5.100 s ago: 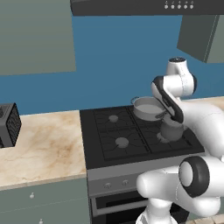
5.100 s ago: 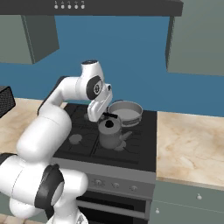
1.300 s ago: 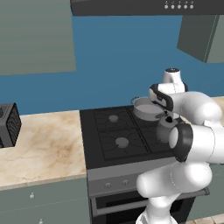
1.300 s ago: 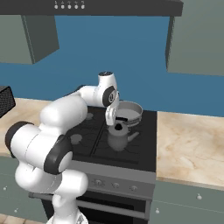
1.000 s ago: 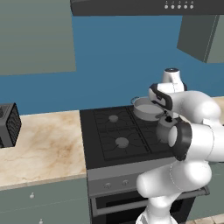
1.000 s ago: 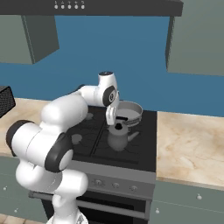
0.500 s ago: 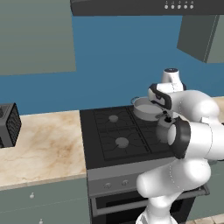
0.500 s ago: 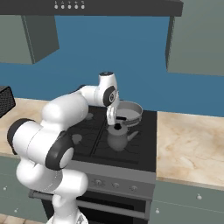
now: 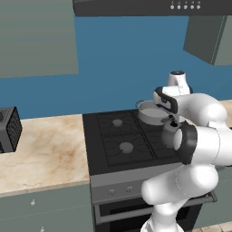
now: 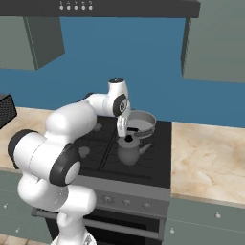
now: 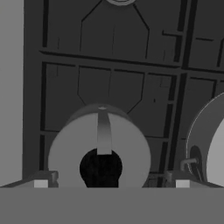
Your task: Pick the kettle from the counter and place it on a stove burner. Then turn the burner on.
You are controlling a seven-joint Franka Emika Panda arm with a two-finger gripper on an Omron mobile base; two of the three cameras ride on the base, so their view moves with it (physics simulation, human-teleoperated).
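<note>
The dark grey kettle (image 10: 129, 151) stands upright on the stove's front right burner, spout toward the right counter (image 10: 210, 162). In the hand view I look straight down on the kettle (image 11: 99, 148), with its black lid knob in the middle. My gripper (image 10: 125, 136) hangs just above it, open, and its fingertips (image 11: 40, 183) sit wide apart on either side of the kettle body without touching it. From the left base view my arm hides most of the kettle (image 9: 169, 130). The front left burner (image 9: 126, 147) is bare.
A shiny silver pot (image 10: 141, 121) sits on the back right burner, right behind the kettle and close to my hand. Small knobs (image 10: 115, 200) line the stove front. A black appliance (image 9: 7, 129) stands on the left counter (image 9: 41, 154).
About five seconds ago my gripper was at the kettle's handle; the kettle now rests slightly farther back, on the burner, with the arm bent differently. Nothing has visibly moved over the last second.
</note>
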